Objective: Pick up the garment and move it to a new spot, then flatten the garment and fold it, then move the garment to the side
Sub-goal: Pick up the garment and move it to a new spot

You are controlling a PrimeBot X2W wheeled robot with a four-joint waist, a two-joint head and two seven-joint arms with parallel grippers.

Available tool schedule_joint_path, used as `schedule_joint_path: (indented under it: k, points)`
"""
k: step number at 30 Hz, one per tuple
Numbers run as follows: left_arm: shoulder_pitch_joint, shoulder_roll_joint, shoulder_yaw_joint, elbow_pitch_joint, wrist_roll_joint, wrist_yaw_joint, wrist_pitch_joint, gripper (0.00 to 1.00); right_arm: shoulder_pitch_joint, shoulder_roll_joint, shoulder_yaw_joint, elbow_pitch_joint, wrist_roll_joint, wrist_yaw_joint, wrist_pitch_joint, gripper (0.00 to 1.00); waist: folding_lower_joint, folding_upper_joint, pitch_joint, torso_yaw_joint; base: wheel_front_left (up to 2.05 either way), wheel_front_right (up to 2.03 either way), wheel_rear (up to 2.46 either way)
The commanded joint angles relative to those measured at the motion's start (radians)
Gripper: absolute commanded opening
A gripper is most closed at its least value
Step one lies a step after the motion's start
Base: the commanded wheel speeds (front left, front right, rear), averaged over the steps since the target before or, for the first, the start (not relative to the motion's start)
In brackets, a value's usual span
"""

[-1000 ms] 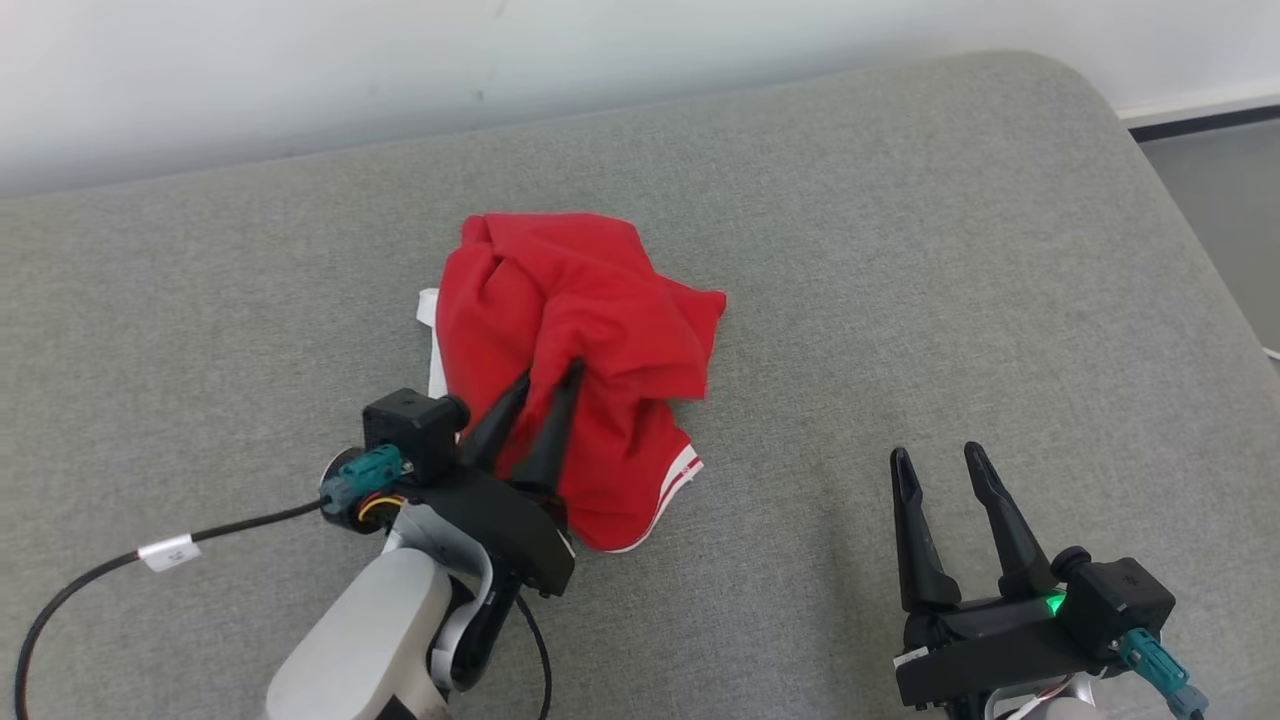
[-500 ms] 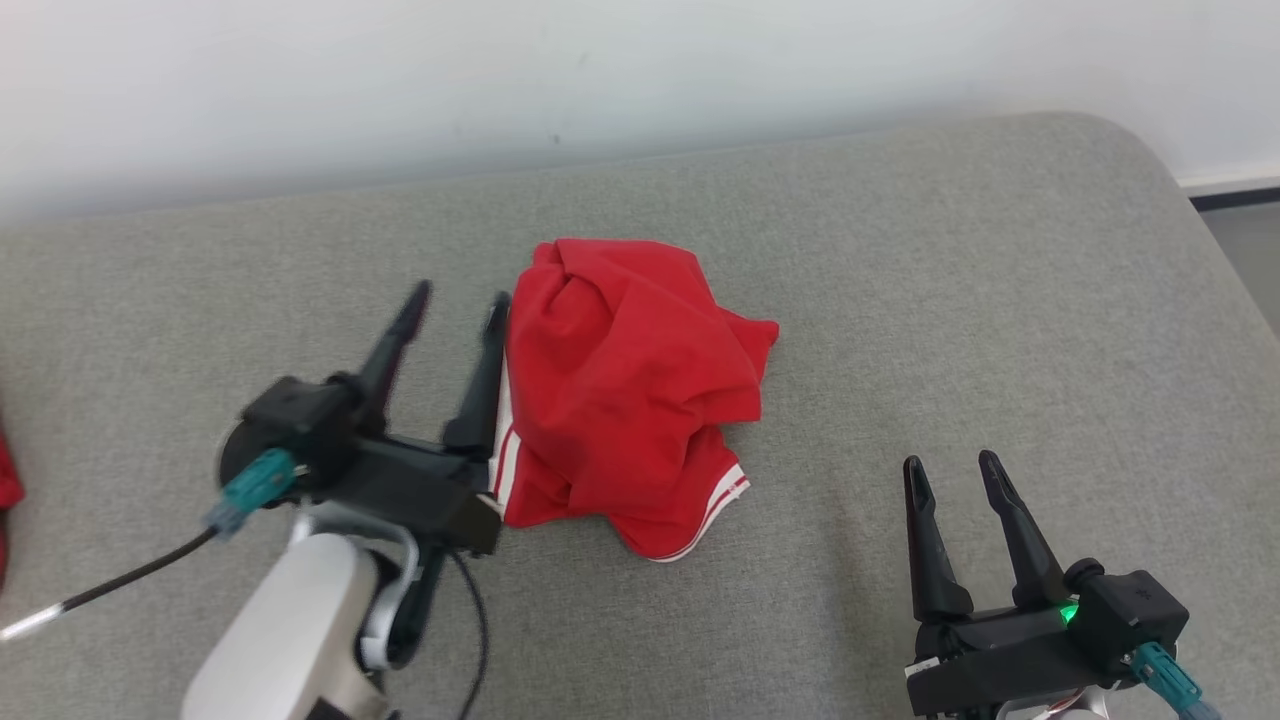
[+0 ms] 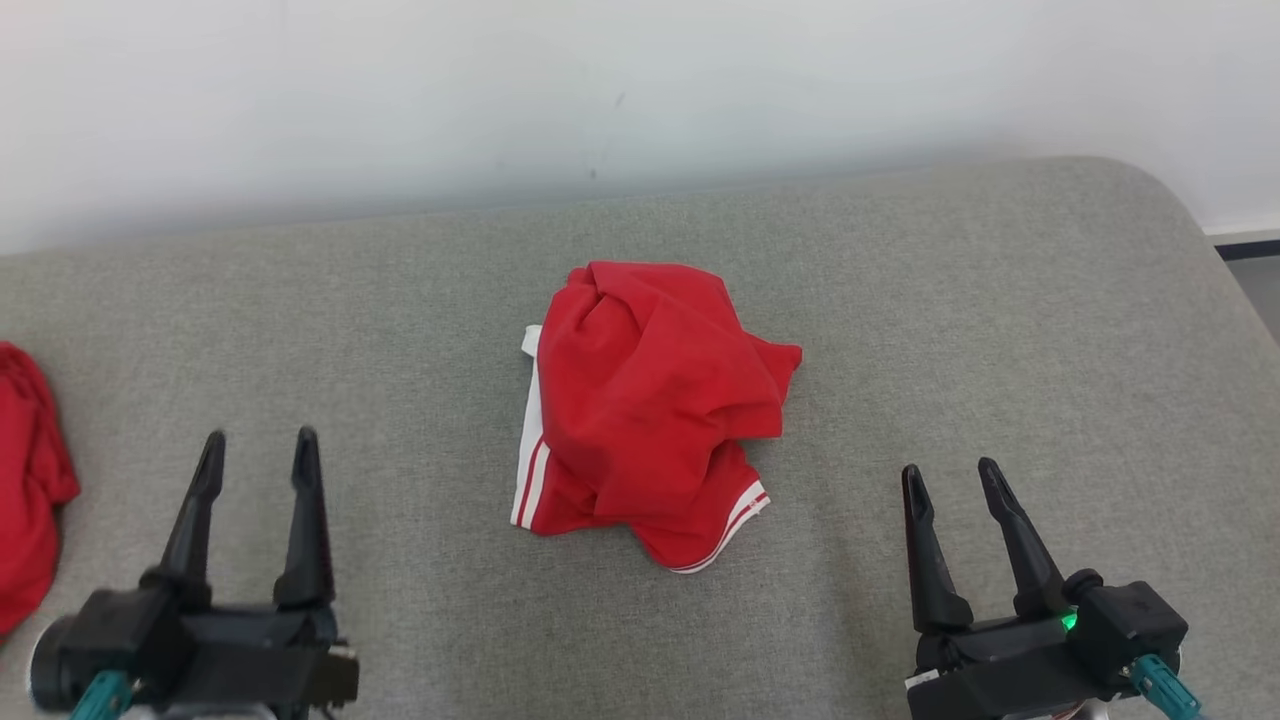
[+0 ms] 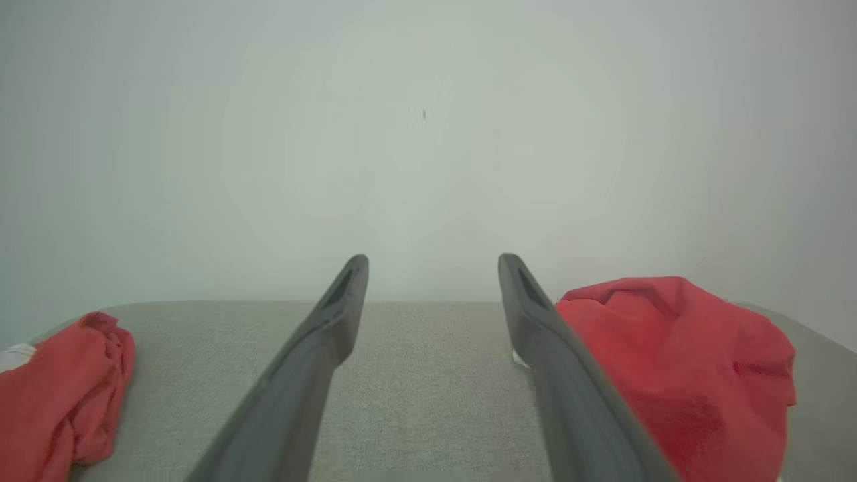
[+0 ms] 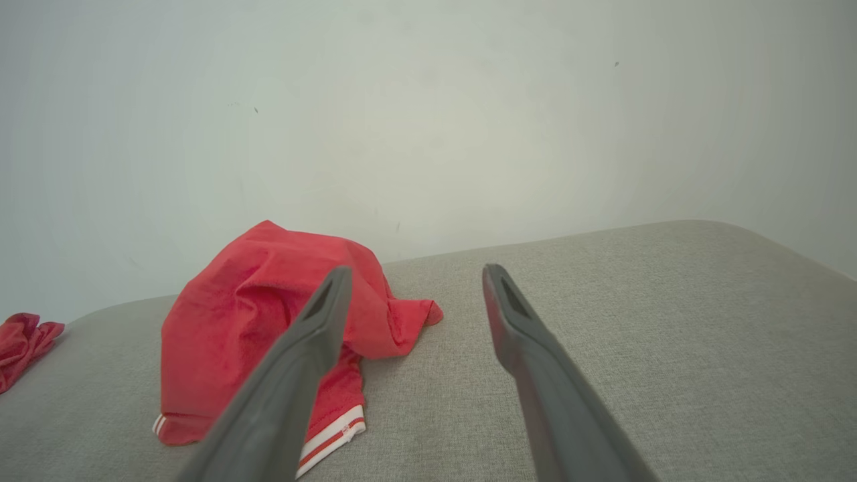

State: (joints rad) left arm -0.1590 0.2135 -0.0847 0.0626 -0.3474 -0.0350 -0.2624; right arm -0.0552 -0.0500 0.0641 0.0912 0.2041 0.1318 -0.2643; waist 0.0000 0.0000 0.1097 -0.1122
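left gripper (image 3: 259,440) has let go: a second ago it was pinched into a fold of the red garment (image 3: 650,400); now its fingers stand wide apart and empty, pulled back to the lower left and pointing ahead at the wall (image 3: 600,90). outboard of it, a second red cloth (image 3: 30,480) lies at the far left edge, untouched. the garment sits in a crumpled heap about midway across the grey cushion (image 3: 1000,330), with white-striped hems showing on its left and near sides and nothing touching it. the head view has swung too, so the heap's shift in the picture is camera, not cloth. reads to me as the pick-and-move step done. flattening is next, and the heap is fully bunched, so no fold is started. right gripper (image 3: 948,467) hasn't budged: lower right, fingers parted, empty, garment off to its left. only the right arm looks parked, the left is still pulling back; one on either side of the heap.
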Motion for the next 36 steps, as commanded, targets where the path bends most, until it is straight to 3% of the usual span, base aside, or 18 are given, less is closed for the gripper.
schedule_joint_path:
  k: [1,7,14,36]
  points:
    - [0.045,-0.022,0.034,-0.020,0.033,-0.011,-0.002,1.00,0.014,0.000,0.003,0.004,-0.007,-0.002,-0.002,1.00,0.0000,0.0000,-0.005,0.006,0.00,0.00,0.00]
    - [0.141,-0.086,0.111,-0.031,0.150,-0.044,-0.002,1.00,0.020,-0.001,0.006,0.019,-0.020,-0.002,-0.002,1.00,0.0000,0.0000,-0.011,0.017,0.00,0.00,0.00]
    - [0.175,-0.141,0.157,-0.005,0.199,-0.065,-0.002,1.00,0.030,-0.001,0.017,0.036,-0.027,-0.002,-0.002,1.00,0.0000,0.0000,-0.006,0.021,0.00,0.00,0.00]
    - [0.231,-0.164,0.191,0.003,0.265,-0.075,-0.002,1.00,0.043,0.000,0.016,0.060,-0.037,-0.002,-0.002,1.00,0.0000,0.0000,-0.012,0.028,0.00,0.00,0.00]
